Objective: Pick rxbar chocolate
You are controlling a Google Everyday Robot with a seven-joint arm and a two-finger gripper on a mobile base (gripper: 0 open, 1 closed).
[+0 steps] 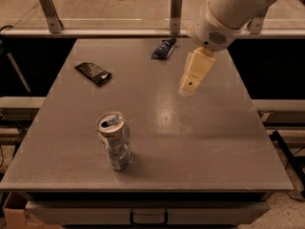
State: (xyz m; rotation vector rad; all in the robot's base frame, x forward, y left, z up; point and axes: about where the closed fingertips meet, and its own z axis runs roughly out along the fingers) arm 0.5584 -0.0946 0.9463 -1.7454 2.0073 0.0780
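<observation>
The rxbar chocolate [93,73] is a flat dark bar with pale lettering. It lies on the grey table [200,142] at the far left, untouched. My gripper [189,86] hangs from the white arm over the table's middle right, well to the right of the bar and apart from it. It holds nothing that I can see.
A crumpled blue wrapper packet [164,48] lies at the far edge, up and left of the gripper. A silver drink can [115,140] stands upright near the front left. A rail with metal posts [176,5] runs along the table's back.
</observation>
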